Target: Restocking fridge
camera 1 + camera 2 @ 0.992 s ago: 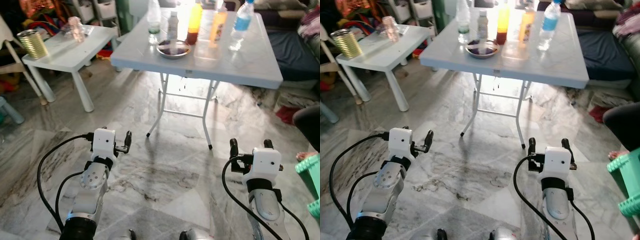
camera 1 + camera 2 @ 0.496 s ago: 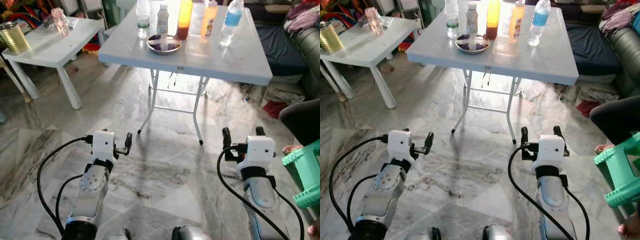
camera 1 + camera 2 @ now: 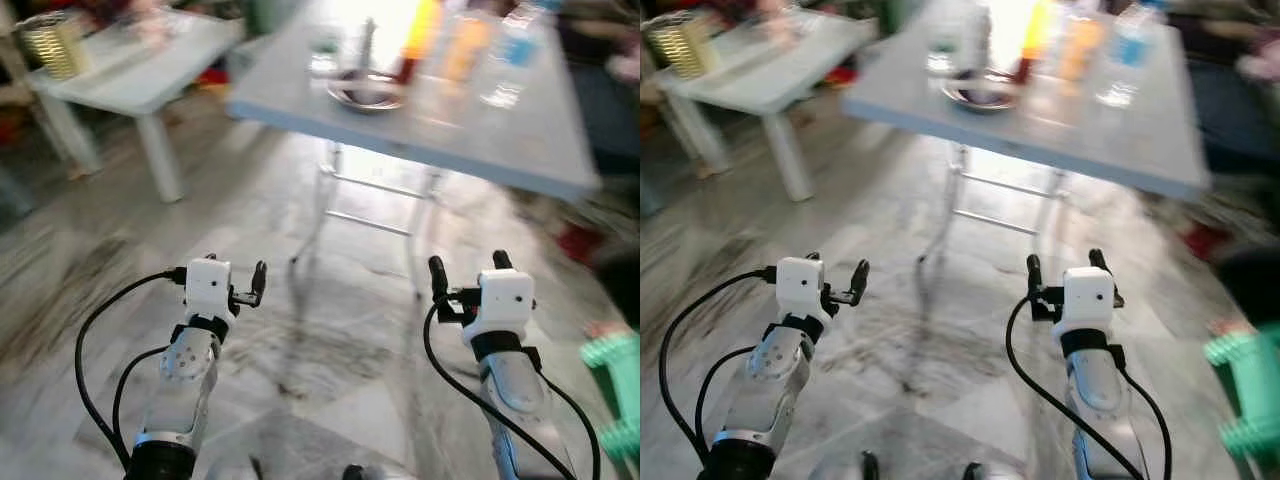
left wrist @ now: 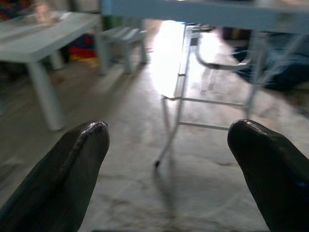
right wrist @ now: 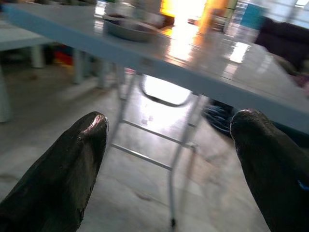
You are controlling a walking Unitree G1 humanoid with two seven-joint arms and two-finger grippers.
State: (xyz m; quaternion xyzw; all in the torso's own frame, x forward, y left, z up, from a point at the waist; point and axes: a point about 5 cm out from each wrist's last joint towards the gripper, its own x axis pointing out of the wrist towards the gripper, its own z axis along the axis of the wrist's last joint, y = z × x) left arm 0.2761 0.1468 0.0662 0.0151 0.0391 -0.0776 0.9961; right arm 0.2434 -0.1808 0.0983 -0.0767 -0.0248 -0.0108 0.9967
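Barely started, I'd say — bottles (image 3: 505,60) sit on the folding table (image 3: 470,135), left gripper (image 3: 245,285) and right gripper (image 3: 466,272) both wide open, empty — no fridge visible.

**View swings back and blurs; arms barely shift**

The head camera has turned since half a second ago, and the picture is now smeared with motion blur. The folding surface (image 3: 520,150) with its bottles and metal dish (image 3: 365,95) sits further right in the frame than before, and the small white side surface (image 3: 130,75) with the gold tin (image 3: 55,45) has come further into view on the left. The green stool (image 3: 615,390) has slid toward the right edge and lower. The dark shape of a person at the right edge has dropped a little lower in the frame. The right gripper (image 3: 467,268) now shows slightly higher and further left.
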